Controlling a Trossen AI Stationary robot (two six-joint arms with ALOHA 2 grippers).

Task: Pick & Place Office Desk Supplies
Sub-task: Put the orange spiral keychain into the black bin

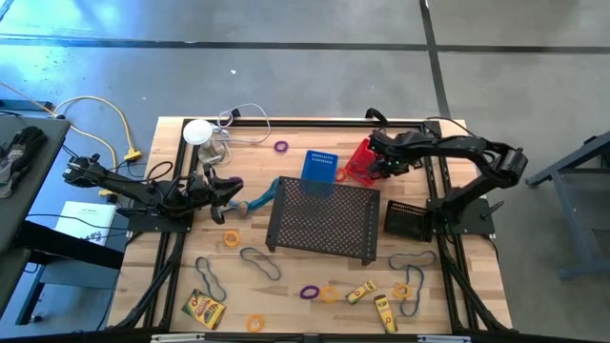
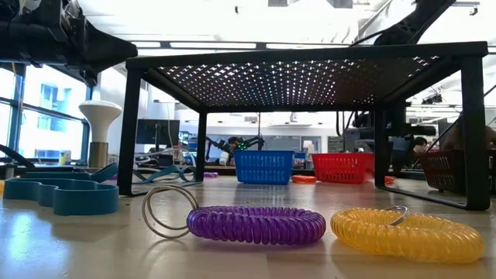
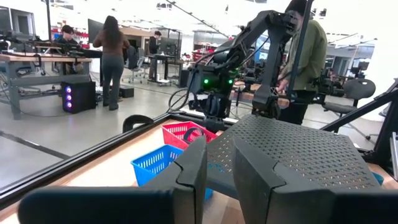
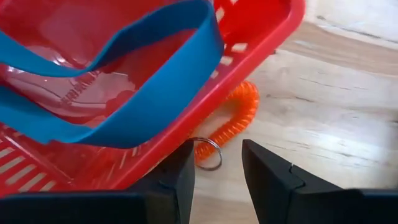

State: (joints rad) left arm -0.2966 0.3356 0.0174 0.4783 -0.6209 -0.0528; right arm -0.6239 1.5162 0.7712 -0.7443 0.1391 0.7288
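My right gripper [image 4: 217, 171] points down at the red basket's [image 4: 62, 74] rim, fingers apart, nothing between them. A broad blue rubber band [image 4: 155, 106] lies in that basket. An orange coil ring [image 4: 239, 118] lies on the table beside the basket. My left gripper [image 1: 232, 198] waits at the table's left, level, with a narrow gap [image 3: 219, 165] between its fingers. A teal band [image 1: 259, 197] lies on the table just ahead of it. Coil rings [image 2: 256, 225], dark loops [image 1: 259, 262] and yellow boxes [image 1: 203, 310] lie near the front edge. My right gripper stands just outside the basket rim, at the orange coil's metal ring. I cannot tell whether a fingertip touches it.
A large black mesh tray [image 1: 324, 219] stands mid-table. A blue basket [image 1: 321, 165] sits left of the red one [image 1: 360, 162], and a dark basket [image 1: 410, 219] stands right of the tray. A white round-topped object [image 1: 198, 131] with a cable is at the far left. People show beyond the table.
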